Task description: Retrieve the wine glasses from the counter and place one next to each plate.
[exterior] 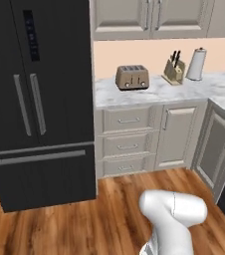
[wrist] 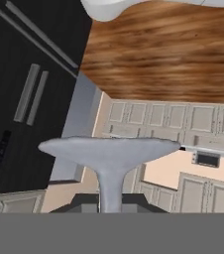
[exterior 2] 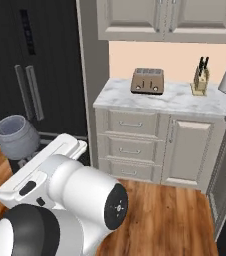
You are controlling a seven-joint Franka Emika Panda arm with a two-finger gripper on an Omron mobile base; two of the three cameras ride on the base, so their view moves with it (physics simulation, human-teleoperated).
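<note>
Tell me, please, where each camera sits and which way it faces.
Left base view: behind the arm, to its left, facing the fridge and the counter with the toaster; the arm rises lower right.
Right base view: behind, to its right, facing the same counter; the arm, lower left, carries a wine glass.
Hand view: on the hand, upside down, floor on top; the gripper pinches the glass's stem.
Base views share fridge, counter, toaster.

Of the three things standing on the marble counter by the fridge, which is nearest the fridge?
The toaster. It stands at the counter's fridge end, while the knife block and the paper towel holder stand further along toward the corner.
</note>
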